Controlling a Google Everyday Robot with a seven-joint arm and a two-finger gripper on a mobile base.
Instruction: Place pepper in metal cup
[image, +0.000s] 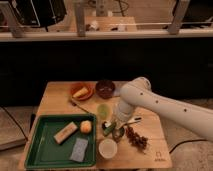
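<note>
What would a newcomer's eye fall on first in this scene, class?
The big white robot arm sweeps in from the right, its hand low over the table's middle beside the pepper and the metal cup. Next comes the green tray, front left, then the dark dried bunch, front right.

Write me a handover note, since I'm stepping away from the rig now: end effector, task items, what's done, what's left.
End effector: low over the wooden table, just right of the green tray, right at the task items.
Slim green chilli pepper: at the end effector, beside the small shiny metal cup; whether it is gripped, I cannot tell.
Metal cup: on the table between the white round cup and the dark reddish-brown dried bunch.
Done: arm is at the pepper and cup.
Left: get the pepper inside the metal cup, then release.
</note>
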